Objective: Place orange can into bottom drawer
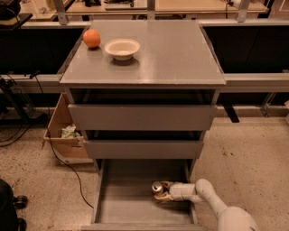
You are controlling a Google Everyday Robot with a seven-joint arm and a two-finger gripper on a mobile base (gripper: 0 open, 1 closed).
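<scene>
A: Where's the orange can (157, 187)?
B: Inside the bottom drawer (122, 205), right half, upright. Can't tell whether it touches the floor.
A: Gripper (162, 191)?
B: Also in that drawer, reaching in over its right side, fingers opening round the can.

Speckled floor (253, 153); cardboard box (61, 122) at left; black cable (67, 164); wooden benches (189, 6) behind.

end effector (162, 191) releasing orange can (157, 187) inside bottom drawer (126, 200), middle drawer (143, 149) overhanging
</scene>
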